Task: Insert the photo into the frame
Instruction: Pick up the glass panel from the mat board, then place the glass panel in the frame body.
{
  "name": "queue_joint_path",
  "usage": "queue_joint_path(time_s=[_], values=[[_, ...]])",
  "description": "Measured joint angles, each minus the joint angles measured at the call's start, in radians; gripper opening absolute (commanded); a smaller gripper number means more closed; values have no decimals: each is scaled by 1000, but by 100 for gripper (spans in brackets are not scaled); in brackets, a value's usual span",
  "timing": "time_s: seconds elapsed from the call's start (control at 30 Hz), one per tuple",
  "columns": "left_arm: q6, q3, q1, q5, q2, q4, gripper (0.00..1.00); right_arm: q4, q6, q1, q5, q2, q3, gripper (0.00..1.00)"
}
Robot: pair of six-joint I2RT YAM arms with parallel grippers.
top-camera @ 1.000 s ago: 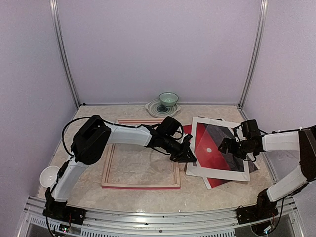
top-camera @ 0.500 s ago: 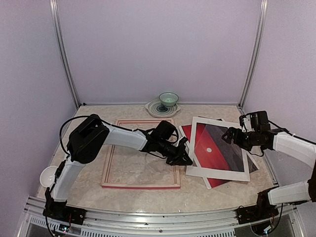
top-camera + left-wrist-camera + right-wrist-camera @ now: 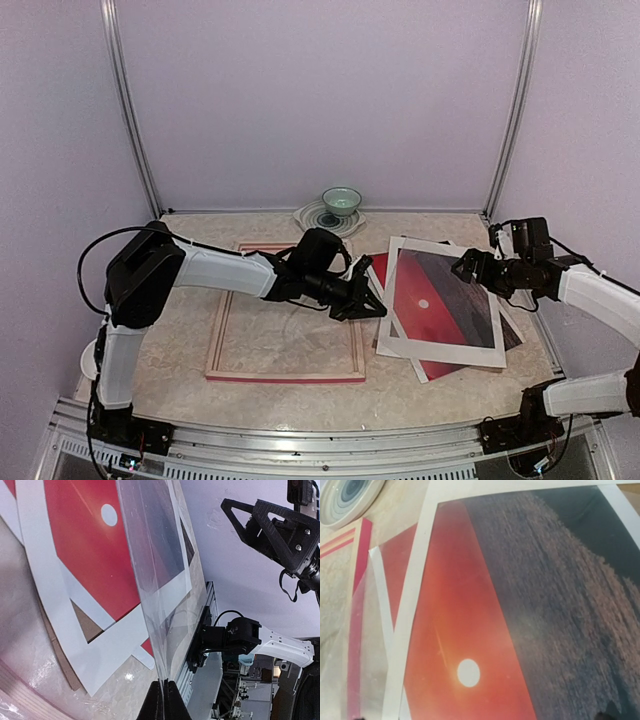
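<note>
In the top view, the frame (image 3: 285,377) is seen lying flat on the table (image 3: 450,400), pale back upward, with pink-red showing along its near rail. The photo (image 3: 425,290) is laid just to its right, turned at an angle and covered by a white mat (image 3: 440,350). One red corner is close beside the frame's right rail. The left gripper (image 3: 372,306) is held over the narrow gap between that rail and the mat's left edge. The right gripper (image 3: 468,268) is hung above the mat's far right corner, its fingers spread wide with nothing between them. Bare table is left along the near edge and behind the frame, as far as a plate (image 3: 310,222) carrying a green bowl (image 3: 341,200).

In the left wrist view, the fingers are pressed together on the edge of a clear sheet (image 3: 155,580), which is tilted steeply over the mat. A brown board (image 3: 82,625) is glimpsed beneath the mat's corner.

In the right wrist view, the photo is bordered by the mat at the top and left. The frame's pink rail is seen at the left edge, and the camera's own fingers are barely caught.
</note>
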Motion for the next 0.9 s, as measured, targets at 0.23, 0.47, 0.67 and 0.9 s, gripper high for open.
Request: queue_joint_path(time_s=[0.23, 0.47, 0.67, 0.9], values=[[-1, -154, 11, -78, -101, -2, 2, -3, 1, 0, -3, 2, 0, 99], [-2, -302, 27, -175, -257, 3, 1, -1, 5, 0, -23, 29, 0, 99], [-19, -449, 34, -243, -369, 37, 1, 13, 11, 0, -50, 51, 0, 99], [-33, -578, 39, -303, -438, 42, 0, 48, 22, 9, -84, 111, 0, 99]])
